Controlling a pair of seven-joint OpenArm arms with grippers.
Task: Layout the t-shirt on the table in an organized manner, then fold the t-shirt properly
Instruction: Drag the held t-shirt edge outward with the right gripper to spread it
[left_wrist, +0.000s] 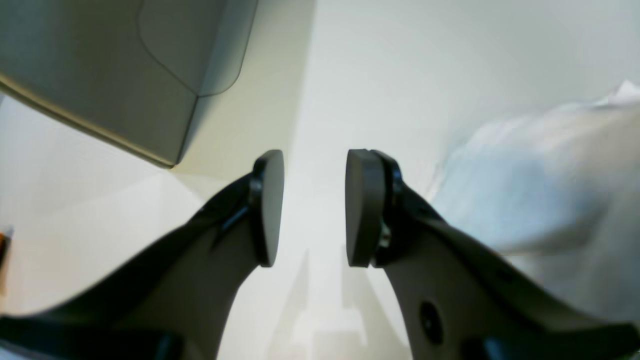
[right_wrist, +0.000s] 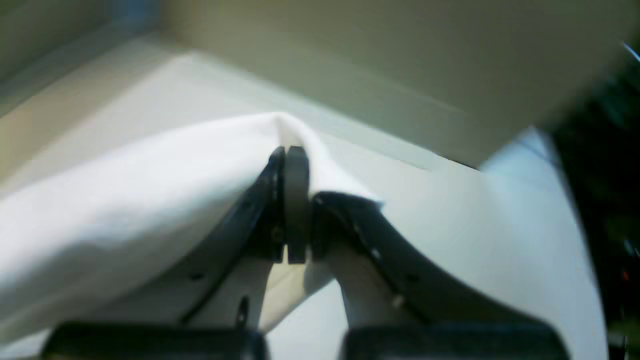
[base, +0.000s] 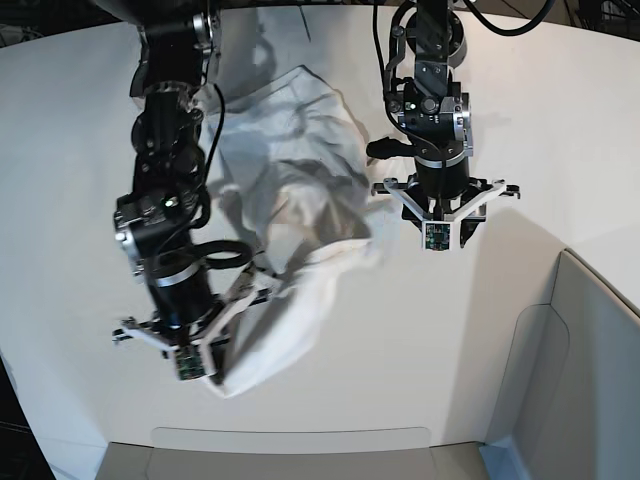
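Lying crumpled toward the middle of the table (base: 560, 120), the t-shirt (base: 300, 180) is a heap of white cloth running from near the curved far edge down toward the near edge, with deep creases and no print visible in the base view. It looks light, soft and limp, so it should drape and drag rather than hold any shape, and a pinch on a hem or corner seems the sensible hold; lifting by one point will likely let the rest bunch. The right gripper (right_wrist: 290, 165) has its pads pressed together on a fold of the fabric, the cloth peaking over the fingertips and falling away on both sides. The left gripper (left_wrist: 314, 207) hangs beside the shirt's other edge with its pads parted about a third of the way and nothing between them, only bare tabletop below. The table is smooth, plain white and much larger than the garment, leaving room to spread it. Grey bin-like panels (base: 590, 370) stand along the near edge and corner.
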